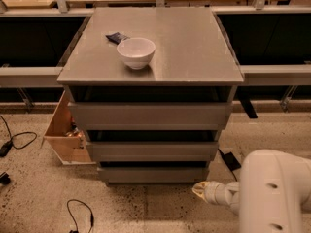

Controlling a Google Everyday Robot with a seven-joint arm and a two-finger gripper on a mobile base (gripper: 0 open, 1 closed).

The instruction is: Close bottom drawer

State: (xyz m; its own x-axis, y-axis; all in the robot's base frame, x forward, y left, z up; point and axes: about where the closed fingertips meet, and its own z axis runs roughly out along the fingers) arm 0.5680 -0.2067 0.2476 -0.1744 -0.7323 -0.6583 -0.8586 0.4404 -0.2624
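Note:
A grey cabinet (155, 57) stands in the middle of the camera view with three stacked grey drawers. The bottom drawer (153, 174) is the narrowest and lowest, with a plain low front panel and a dark gap above it. My gripper (201, 190) shows as a pale tip on the white arm (272, 193) at the lower right. It sits just below the bottom drawer's front right corner, close to the floor and apart from the panel.
A white bowl (136, 52) and a small dark packet (117, 37) lie on the cabinet top. An open wooden box (65, 135) stands at the cabinet's left. Cables (17, 140) lie on the speckled floor at left. Dark shelving (272, 38) runs behind.

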